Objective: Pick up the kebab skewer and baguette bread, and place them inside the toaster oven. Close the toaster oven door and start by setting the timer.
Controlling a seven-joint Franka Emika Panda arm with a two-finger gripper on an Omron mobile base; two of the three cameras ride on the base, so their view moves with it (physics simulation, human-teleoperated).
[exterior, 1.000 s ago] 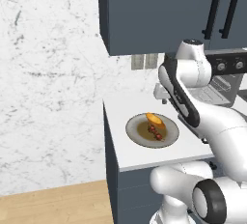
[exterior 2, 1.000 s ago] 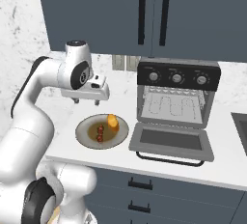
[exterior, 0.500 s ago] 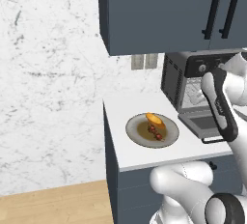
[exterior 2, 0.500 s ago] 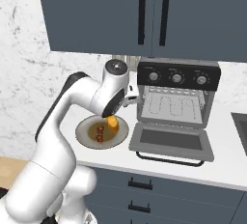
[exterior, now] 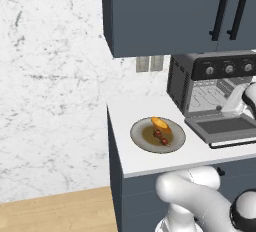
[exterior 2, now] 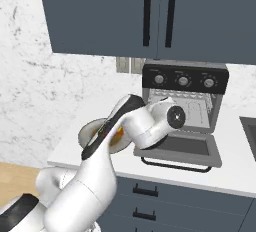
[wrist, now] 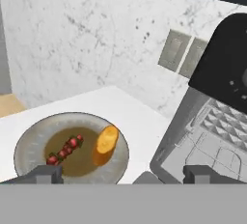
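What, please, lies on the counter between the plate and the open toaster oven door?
Nothing: in the left base view, bare white counter separates the plate from the toaster oven door.

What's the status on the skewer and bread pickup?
Gripper open, empty. Kebab skewer and baguette bread both on the plate. Toaster oven door down, toaster oven empty. Nothing in the way.

- We see bare white countertop [exterior: 150,163] around the round grey plate [exterior: 141,135].
- The boxy dark grey toaster oven [exterior: 212,83] gapes, its lowered glass-windowed door [exterior: 222,127] jutting just beside that plate.
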